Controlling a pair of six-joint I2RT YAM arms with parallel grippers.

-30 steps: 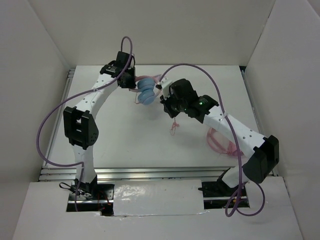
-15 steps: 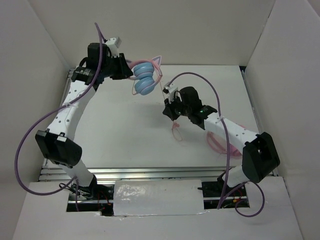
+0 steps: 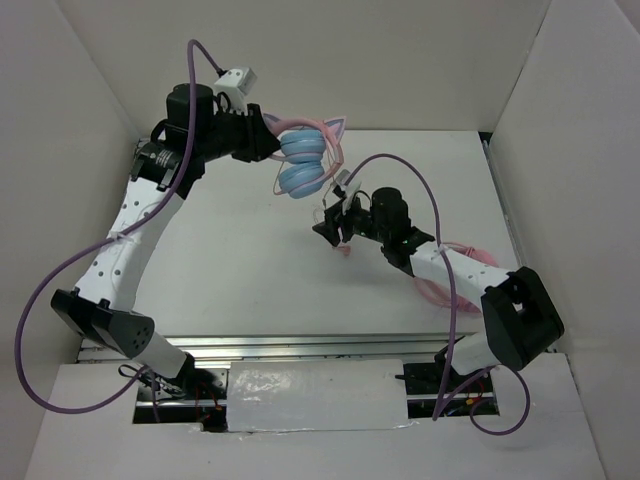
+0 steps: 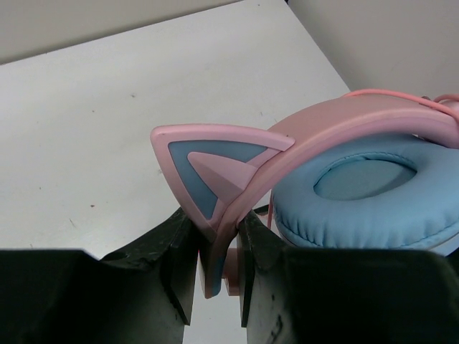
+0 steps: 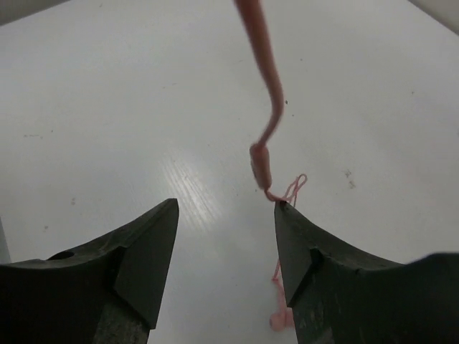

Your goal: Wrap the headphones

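Up over the far-left part of the desk [image 3: 230, 260], the headphones [image 3: 303, 165] hang in the air, clear of the surface. left claw [image 4: 214, 272] is clamped on the pink headband [image 4: 337, 125] right at the base of a cat ear [image 4: 208, 161]; a blue earcup [image 4: 366, 193] sits just beside the fingers. right claw [image 5: 226, 215] is spread wide and grips nothing. The thin pink cable [image 5: 267, 93] dangles ahead of it, in line with the gap and touching the right finger's tip. It ends in a small tangle lower down; can't tell if that reaches the desk.

Risks, my read:
- Grip is on a narrow edge of the band, off-centre. Earcup weight could twist it in the fingers, so it may slip or drop once wrapping tugs start.
- Cable is slack and free to swing. A mistimed close misses it, or pinches only the tangle and tightens a knot.
- A hard pull on the cable loads the left grip sideways.
- all-pink headset [image 3: 432, 292] lies under the right arm; a low sweep could snag it.
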